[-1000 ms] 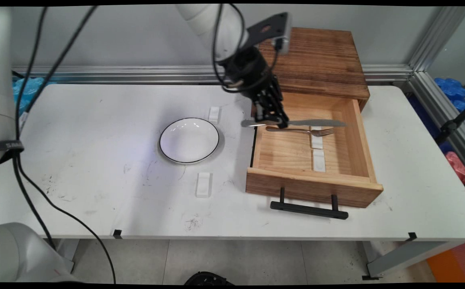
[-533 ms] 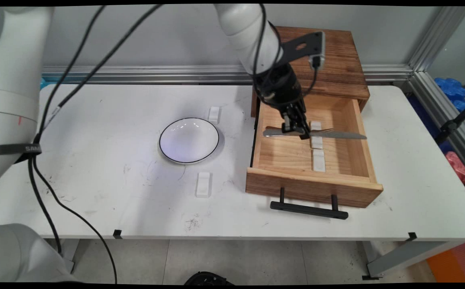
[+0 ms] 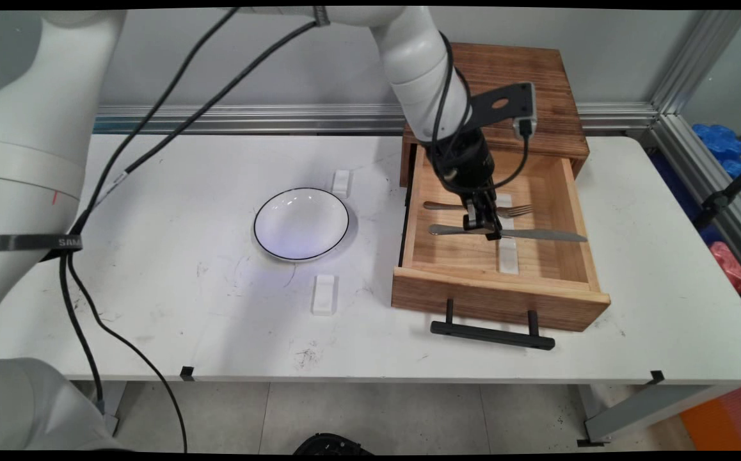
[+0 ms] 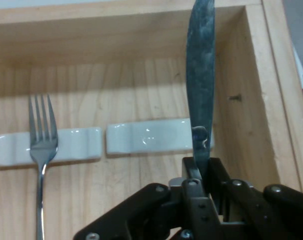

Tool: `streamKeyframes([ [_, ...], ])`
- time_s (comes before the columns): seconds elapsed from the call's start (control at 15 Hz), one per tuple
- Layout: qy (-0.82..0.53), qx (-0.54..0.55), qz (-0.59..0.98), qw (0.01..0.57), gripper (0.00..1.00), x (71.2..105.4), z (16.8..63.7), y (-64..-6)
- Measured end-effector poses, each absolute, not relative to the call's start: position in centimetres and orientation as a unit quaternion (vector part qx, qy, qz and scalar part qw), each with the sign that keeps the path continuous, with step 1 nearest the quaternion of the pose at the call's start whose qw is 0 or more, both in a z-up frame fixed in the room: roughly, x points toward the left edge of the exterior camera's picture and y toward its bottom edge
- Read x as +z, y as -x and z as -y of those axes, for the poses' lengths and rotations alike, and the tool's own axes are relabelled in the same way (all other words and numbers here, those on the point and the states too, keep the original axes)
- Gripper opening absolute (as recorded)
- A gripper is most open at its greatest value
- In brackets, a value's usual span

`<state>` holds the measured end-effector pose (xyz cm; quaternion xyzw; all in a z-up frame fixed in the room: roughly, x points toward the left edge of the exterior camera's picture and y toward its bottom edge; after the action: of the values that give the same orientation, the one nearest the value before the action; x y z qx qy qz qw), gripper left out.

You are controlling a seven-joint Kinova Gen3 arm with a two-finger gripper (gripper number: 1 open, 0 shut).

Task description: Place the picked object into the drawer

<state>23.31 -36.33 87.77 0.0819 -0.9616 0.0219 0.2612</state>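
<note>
My gripper [image 3: 480, 225] is inside the open wooden drawer [image 3: 569, 211], shut on a metal knife [image 3: 540, 235] held level near its middle. The blade points right toward the drawer's side wall and hangs over a white cutlery rest [image 3: 508, 255]. In the hand view the knife [image 4: 200, 85] runs up from between my fingers [image 4: 194, 187] and crosses the end of a white rest [image 4: 151, 136]. A fork [image 3: 473, 207] lies behind the knife, its tines on another rest [image 4: 74, 144]. The fork [image 4: 41, 150] is at the left of the hand view.
A white plate with a black rim [image 3: 301, 223] stands left of the drawer. Two small white rests [image 3: 341, 182] [image 3: 324, 294] lie behind and in front of it. The drawer's black handle [image 3: 492, 334] sticks out toward the table's near edge. A wooden cabinet [image 3: 517, 89] sits behind.
The gripper has carried the knife right from the drawer's left wall and down into the drawer, ending in front of the fork. The fork and plate have not moved.
</note>
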Motion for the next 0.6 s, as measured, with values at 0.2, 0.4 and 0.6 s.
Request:
streamKeyframes([
  [0.2,-0.085,0.019,0.963,0.257,0.0,87.0,36.8,-22.8],
  [0.4,-0.089,0.017,0.964,0.251,0.0,85.9,37.3,-22.3],
  [0.6,-0.093,0.014,0.965,0.245,0.0,85.0,37.7,-22.1],
])
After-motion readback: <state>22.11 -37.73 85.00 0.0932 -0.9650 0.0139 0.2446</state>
